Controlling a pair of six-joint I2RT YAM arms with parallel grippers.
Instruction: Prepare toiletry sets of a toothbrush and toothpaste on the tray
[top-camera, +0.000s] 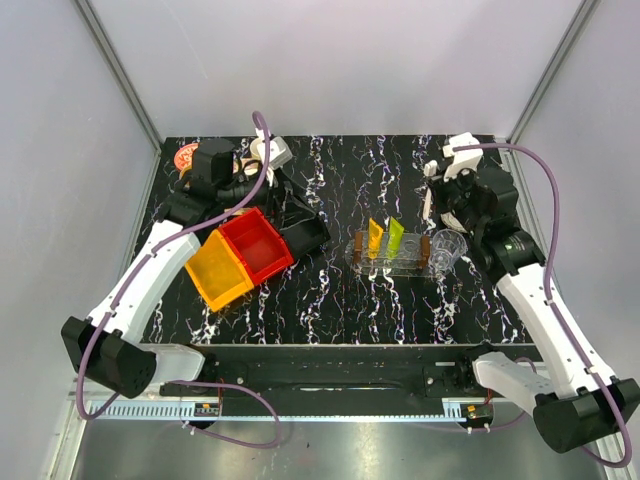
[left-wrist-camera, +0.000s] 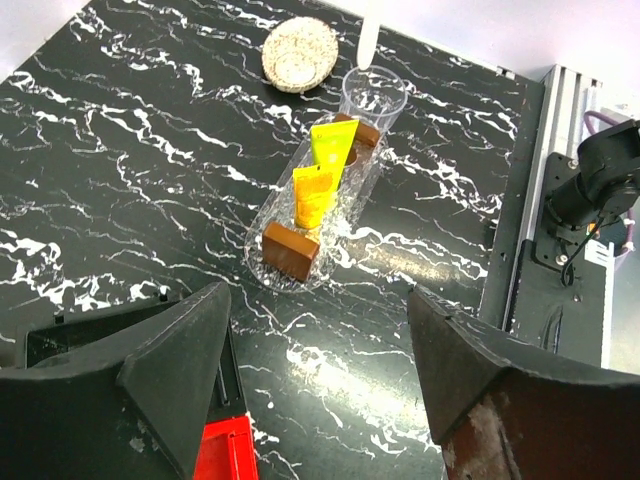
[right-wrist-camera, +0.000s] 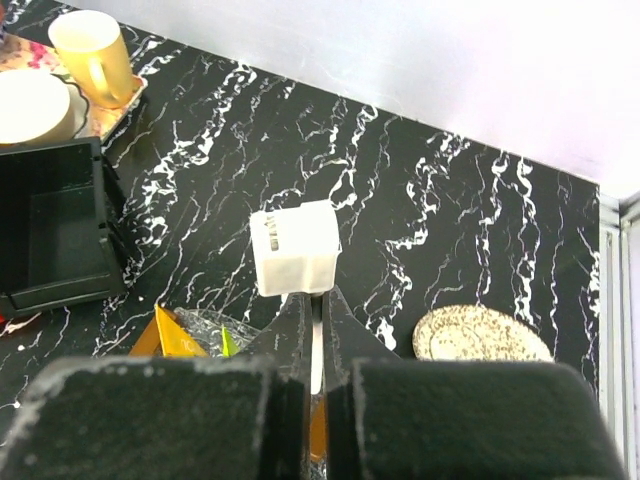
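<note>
Because the right pincer is clamped on the slim toothbrush, hanging high above the clear cup at one end of the tray, a skewed descent could tip the cup or nudge the toothpaste tubes. The left pincer gapes apart over the bins.

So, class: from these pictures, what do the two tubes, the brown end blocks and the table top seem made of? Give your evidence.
Orange-yellow tube and lime tube: likely soft plastic, smooth, bright, slightly translucent. Brown end blocks: wood or plastic, flat solid brown; unclear. Table top: black with white veins, marble look, possibly printed laminate.
</note>
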